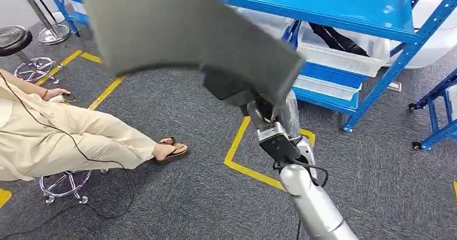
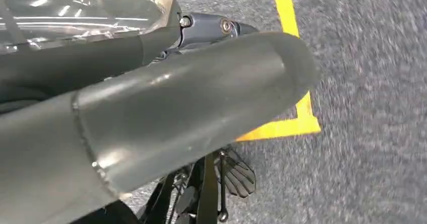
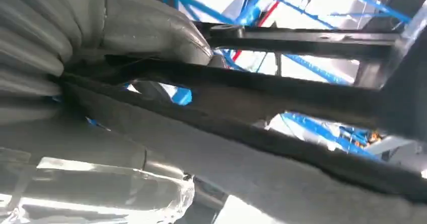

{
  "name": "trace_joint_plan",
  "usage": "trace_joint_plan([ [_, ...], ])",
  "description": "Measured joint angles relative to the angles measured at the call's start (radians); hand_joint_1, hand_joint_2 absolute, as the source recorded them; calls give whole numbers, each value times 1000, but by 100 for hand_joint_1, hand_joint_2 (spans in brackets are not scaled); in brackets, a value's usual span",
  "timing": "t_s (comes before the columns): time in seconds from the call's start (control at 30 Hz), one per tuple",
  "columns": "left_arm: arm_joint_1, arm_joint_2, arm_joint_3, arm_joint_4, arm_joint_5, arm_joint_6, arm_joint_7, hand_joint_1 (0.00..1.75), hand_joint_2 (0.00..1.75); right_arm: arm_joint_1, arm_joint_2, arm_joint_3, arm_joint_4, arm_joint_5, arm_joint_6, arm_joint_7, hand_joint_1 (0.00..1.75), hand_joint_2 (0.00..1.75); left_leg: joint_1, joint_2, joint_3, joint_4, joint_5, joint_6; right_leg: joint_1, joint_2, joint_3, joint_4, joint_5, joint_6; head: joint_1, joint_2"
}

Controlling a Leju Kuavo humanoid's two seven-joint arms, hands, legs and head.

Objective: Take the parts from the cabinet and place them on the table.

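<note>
While right hand [image 1: 262,110] grips panel [image 1: 183,29] (person [image 1: 70,135] nearby).

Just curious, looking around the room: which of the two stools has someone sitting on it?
The stool nearer the camera: a person in beige clothes sits over its chrome base. The black-seated stool farther back, toward the corner, stands free with nobody on it.

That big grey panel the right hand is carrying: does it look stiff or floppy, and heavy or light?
Probably fairly stiff: the grey panel juts far out from the right hand without drooping, though its lower edge shows a curve. Likely light for its size, since one hand holds it up by one corner. Its matte, felt-like face suggests it is not slippery, but held off-centre it may swing.
</note>
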Motion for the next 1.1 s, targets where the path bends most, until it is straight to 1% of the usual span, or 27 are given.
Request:
trace_joint_plan([
  [0.03, 0, 2, 0, 0, -2, 0, 0, 0, 0, 2, 0, -3, -5, 0, 1, 0, 175, 175, 3, 10, 52, -92, 40, -2, -3, -7, 2, 0, -2, 3, 0, 0],
  [0.07, -1, 3, -2, 0, -6, 0, 0, 0, 0, 3, 0, -6, -10, 0, 1, 0, 175, 175, 4, 37, 106, -178, 68, -4, -3, -13, 6, 1, -5, 11, 0, 0],
  [0.1, -5, -1, -5, 0, -10, -2, 1, 0, 0, 9, 0, -10, -21, 0, 1, 0, 175, 175, 2, 79, 133, -227, 63, -4, 8, -19, 7, 2, -10, 18, -2, 0],
  [0.13, -9, 1, -6, 0, -11, -5, 3, 0, 0, 19, -3, -19, -35, 2, 0, -2, 175, 175, -1, 62, 134, -226, 66, 7, 11, -25, 2, 2, -15, 27, 2, 0],
  [0.17, -10, 1, -6, 0, -15, -9, 3, 0, 0, 29, -5, -25, -47, 5, -1, -3, 175, 175, -5, 50, 132, -223, 63, 16, 12, -34, 12, -2, -15, 35, 8, 0],
  [0.23, -9, 1, -7, 0, -18, -18, -8, 0, 0, 47, -9, -36, -66, 3, -1, -7, 175, 175, -17, 26, 131, -230, 67, 35, 16, -57, 25, -9, -16, 55, 8, 0],
  [0.27, -9, 0, -7, 0, -18, -26, -16, 0, 0, 53, -15, -42, -76, -2, 2, -11, 175, 175, -8, 18, 138, -240, 76, 48, 10, -44, 15, 0, -23, 61, 8, 0],
  [0.3, -9, -2, -8, 0, -18, -36, -30, 0, 0, 59, -27, -52, -83, -19, 9, -20, 175, 175, -14, 11, 137, -242, 79, 54, 6, -3, 6, 32, -45, 56, 8, 0],
  [0.33, -9, 0, -11, 0, -25, -45, -40, 0, 0, 67, -37, -63, -91, -41, 16, -32, 175, 175, -15, 3, 134, -241, 81, 64, 6, 25, -27, 100, -81, 45, 9, 0],
  [0.4, -9, 1, -26, 0, -46, -57, -52, 0, 0, 91, -63, -88, -100, -85, 25, -58, 175, 175, -19, -25, 131, -241, 81, 69, 6, 48, -116, 270, -146, 34, 10, 0],
  [0.43, -9, 0, -30, 0, -48, -58, -50, 0, 0, 102, -72, -97, -103, -94, 25, -69, 175, 175, -22, -39, 131, -241, 81, 69, 10, 52, -144, 318, -153, 38, 10, 0],
  [0.47, -8, 0, -31, 0, -49, -55, -42, 0, 0, 109, -78, -102, -106, -99, 25, -81, 175, 175, -26, -50, 132, -240, 81, 70, 11, 54, -148, 313, -141, 43, 10, 0],
  [0.5, -8, -2, -32, 1, -49, -45, -27, 0, 0, 112, -82, -104, -106, -102, 25, -92, 175, 175, -28, -62, 132, -240, 81, 70, 13, 54, -130, 265, -112, 50, 10, 0],
  [0.53, -8, -3, -33, 1, -49, -31, -10, 0, 0, 113, -86, -104, -106, -106, 24, -99, 175, 175, -31, -72, 134, -240, 81, 70, 15, 58, -95, 182, -73, 56, 10, 0],
  [0.57, -8, -5, -32, 1, -44, -3, 18, 0, 0, 111, -89, -103, -106, -111, 22, -108, 175, 175, -32, -83, 136, -240, 81, 70, 15, 74, -45, 70, -27, 59, 10, 0],
  [0.6, -8, -8, -32, 2, -37, 31, 46, 0, 0, 107, -89, -99, -103, -113, 21, -113, 175, 175, -32, -90, 134, -239, 81, 69, 15, 107, -22, 8, -5, 53, 10, 0],
  [0.63, -9, -10, -29, 2, -31, 70, 73, 0, 0, 102, -89, -93, -96, -114, 21, -117, 175, 175, -40, -99, 132, -236, 78, 64, 23, 103, -14, 3, 2, 41, 11, 0],
  [0.73, -4, -21, -13, 3, -14, 156, 123, 0, 0, 62, -83, -68, -57, -114, 22, -123, 175, 175, -36, -113, 127, -239, 83, 54, 26, 87, -16, 5, 6, 28, 9, 0],
  [0.77, -3, -21, -11, 2, -21, 168, 135, 0, 0, 49, -75, -58, -45, -117, 22, -122, 175, 175, -36, -110, 123, -232, 78, 50, 3, 76, -12, -4, 12, 19, 10, 0],
  [0.8, -3, -24, -11, 3, -25, 172, 143, 0, 0, 37, -68, -52, -30, -120, 22, -122, 175, 175, -38, -65, 113, -206, 59, 45, 5, 68, -9, -5, 12, 11, 8, 0],
  [0.83, -4, -26, -11, 3, -28, 174, 143, 0, 0, 31, -61, -48, -21, -123, 21, -121, 175, 175, -36, -34, 83, -147, 20, 38, 6, 57, -8, -5, 11, -1, 3, 0],
  [0.9, -7, -27, -12, 3, -29, 144, 121, 0, 0, 31, -52, -47, -9, -125, 21, -115, 175, 175, -25, -17, 3, 7, -50, 24, 10, 34, -8, -5, 9, -5, 3, 0],
  [0.93, -6, -27, -12, 3, -32, 129, 105, 0, 0, 33, -48, -46, -6, -124, 20, -111, 175, 175, -19, -14, -30, 68, -66, 18, 10, 22, -8, -5, 8, -6, 3, 0],
  [0.97, -6, -27, -13, 3, -39, 111, 88, 0, 0, 36, -44, -46, -3, -119, 20, -100, 175, 175, -14, -9, -39, 78, -56, 14, 10, 12, -8, -5, 7, -6, 3, 0],
  [1.0, -3, -25, -16, 2, -48, 92, 69, 0, 0, 41, -41, -45, -3, -113, 20, -90, 175, 175, -9, -4, -22, 38, -25, 9, 9, 3, -6, -4, 4, -4, 3, 0],
  [1.07, -3, -23, -20, 2, -57, 74, 50, 0, 0, 49, -37, -45, -3, -108, 20, -79, 175, 175, -2, 19, 67, -128, 58, 6, 7, -12, 2, -4, -2, 4, 3, 0],
  [1.1, -3, -22, -20, 2, -59, 71, 47, 0, 0, 50, -36, -45, -3, -108, 21, -78, 175, 175, -2, 57, 112, -206, 84, 8, 11, -17, 7, -3, -7, 10, 3, 0],
])
